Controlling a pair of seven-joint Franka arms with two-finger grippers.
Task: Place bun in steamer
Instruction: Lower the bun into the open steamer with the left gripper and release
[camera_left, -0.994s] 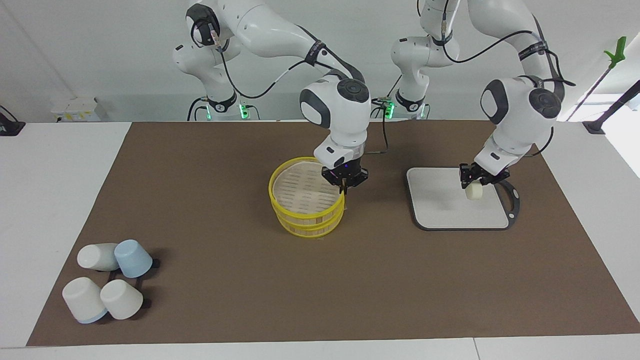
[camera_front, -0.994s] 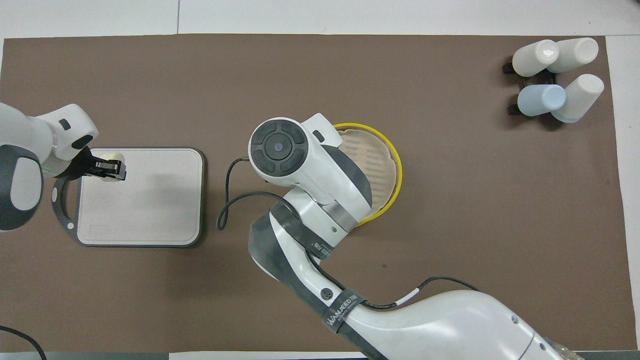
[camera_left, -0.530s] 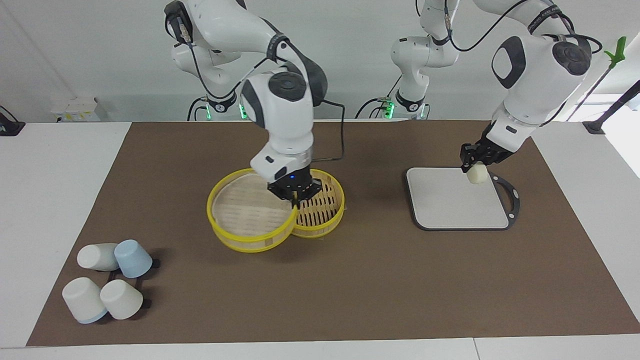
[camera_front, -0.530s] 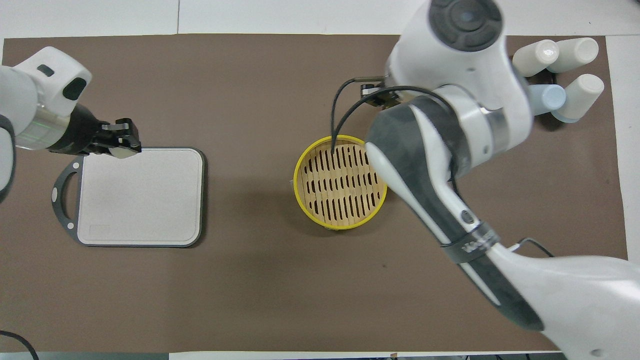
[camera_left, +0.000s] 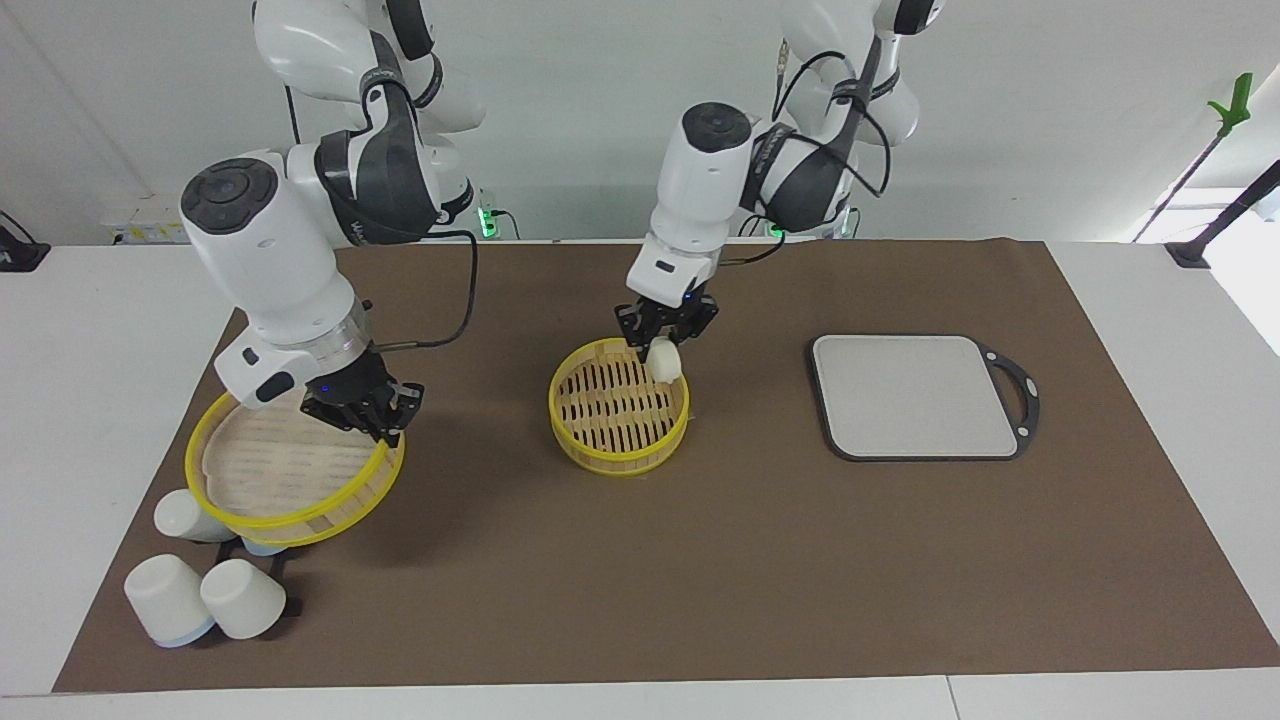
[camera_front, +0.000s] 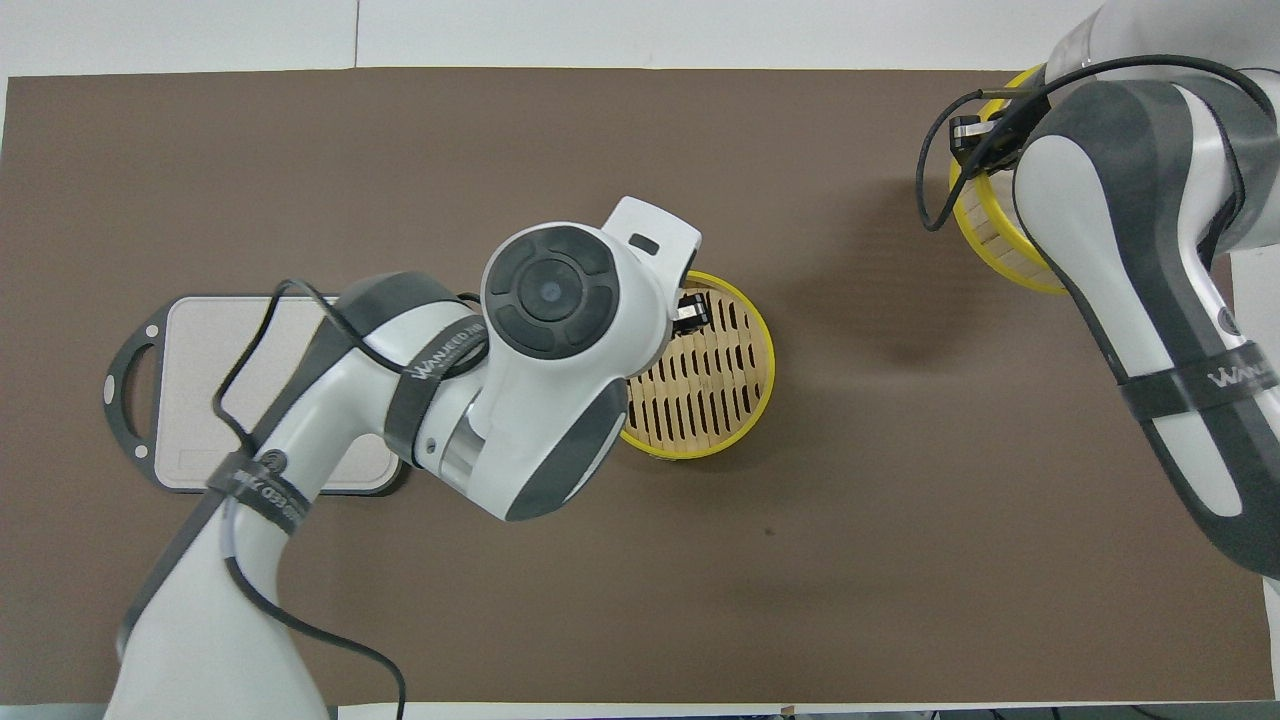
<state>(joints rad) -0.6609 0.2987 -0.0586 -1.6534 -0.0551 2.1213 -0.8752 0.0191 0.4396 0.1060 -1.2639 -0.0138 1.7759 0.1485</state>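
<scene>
Pinching soft, light bun (camera_left: 664, 360) across its middle with left gripper (camera_left: 666, 347), hovering over steamer (camera_left: 618, 408); gentle squeeze advised.

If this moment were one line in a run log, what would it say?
left gripper: holds bun over open steamer | right gripper: holds lid over cups | board: bare

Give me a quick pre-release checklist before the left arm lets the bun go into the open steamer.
1. Bun gripped by left end effector: ok.
2. Bun over the steamer tray, toward the rim farthest from the robots: ok, barely inside.
3. Steamer tray uncovered, slats free: ok.
4. Top tier held aside by right end effector, over the cups: ok.
5. Bun touching the slats: not yet.
6. Board out of the path: ok.
</scene>
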